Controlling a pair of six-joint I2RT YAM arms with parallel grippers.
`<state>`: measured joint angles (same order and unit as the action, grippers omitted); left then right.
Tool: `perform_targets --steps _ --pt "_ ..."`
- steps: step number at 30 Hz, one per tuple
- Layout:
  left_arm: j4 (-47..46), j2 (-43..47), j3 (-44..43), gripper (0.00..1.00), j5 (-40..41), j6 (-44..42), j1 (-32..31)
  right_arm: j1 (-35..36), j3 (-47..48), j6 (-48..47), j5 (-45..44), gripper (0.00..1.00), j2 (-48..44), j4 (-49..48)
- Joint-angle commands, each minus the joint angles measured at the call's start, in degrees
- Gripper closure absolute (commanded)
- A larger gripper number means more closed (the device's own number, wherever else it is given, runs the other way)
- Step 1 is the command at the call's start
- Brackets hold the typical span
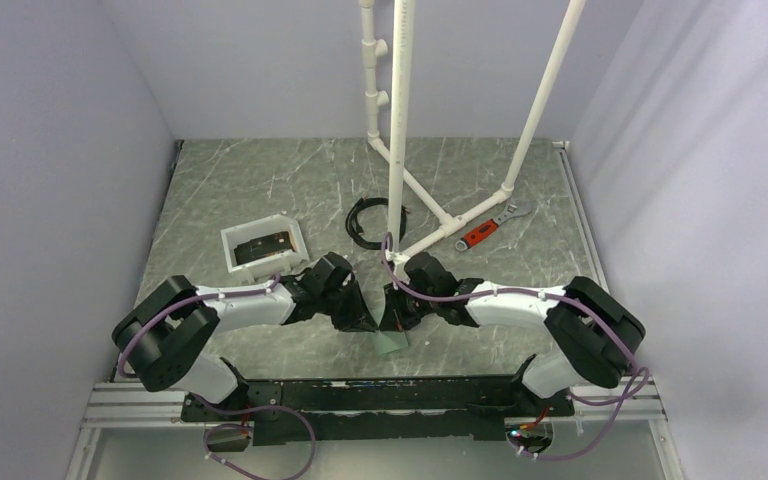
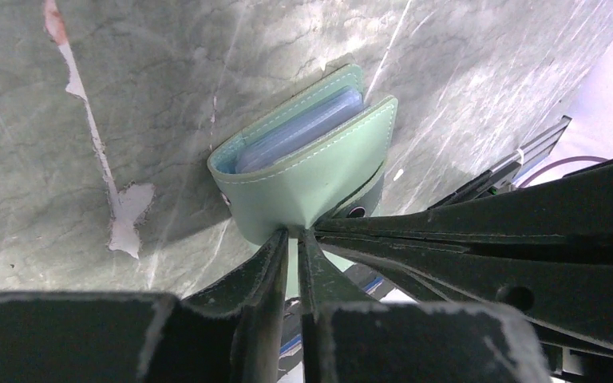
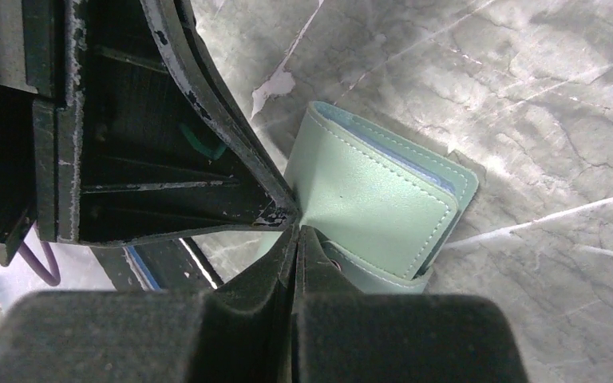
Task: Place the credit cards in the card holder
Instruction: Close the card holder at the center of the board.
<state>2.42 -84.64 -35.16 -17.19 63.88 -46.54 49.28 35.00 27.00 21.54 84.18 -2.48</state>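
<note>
The card holder point(image 2: 311, 159), a grey-green wallet with light blue inner sleeves, is folded and rests on the marble table between both arms; it also shows in the top view point(image 1: 392, 343) and the right wrist view point(image 3: 375, 191). My left gripper point(image 2: 295, 233) is shut on its near edge, with a green strip showing between the fingers. My right gripper point(image 3: 297, 230) is shut, its tips pinched on the wallet's near corner right beside the left gripper's tips. Dark credit cards point(image 1: 260, 248) lie in the white tray point(image 1: 295, 232) at the back left.
White PVC pipes point(image 1: 400, 130) rise from the middle of the table behind the grippers. A black cable ring point(image 1: 353, 222) and a red-handled wrench point(image 1: 482, 232) lie near the pipe feet. Walls close both sides.
</note>
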Motion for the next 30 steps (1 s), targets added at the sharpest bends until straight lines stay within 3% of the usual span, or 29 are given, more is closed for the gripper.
perform_targets --steps 1,4,10,14,22,28,30 --pt "-1.18 -1.82 0.28 0.82 3.08 -0.97 -1.0 1.44 -4.36 1.18 1.41 1.0 1.31 4.65" --pt "-0.88 -1.81 0.23 0.82 2.73 -1.2 -0.98 -0.13 -5.93 3.37 2.13 1.0 1.8 2.81" --pt "-1.02 -0.28 1.26 0.82 2.24 -1.05 -0.87 -7.13 -15.58 14.28 8.81 1.0 2.72 -18.13" --pt "-1.3 0.12 1.33 0.82 1.59 -1.02 -0.92 -10.39 -19.5 22.72 15.2 1.0 11.47 -33.98" --pt "2.14 3.83 0.64 0.82 2.71 -1.78 -0.9 -12.87 -27.12 37.87 15.66 1.0 33.63 -63.86" --pt "3.62 6.27 0.26 0.81 2.89 -2.27 -0.92 -15.0 -27.57 38.04 16.36 1.0 32.86 -66.1" --pt "4.97 7.14 -0.45 0.8 3.09 -3.02 -0.92 -15.0 -25.31 35.7 18.57 1.0 26.11 -58.41"
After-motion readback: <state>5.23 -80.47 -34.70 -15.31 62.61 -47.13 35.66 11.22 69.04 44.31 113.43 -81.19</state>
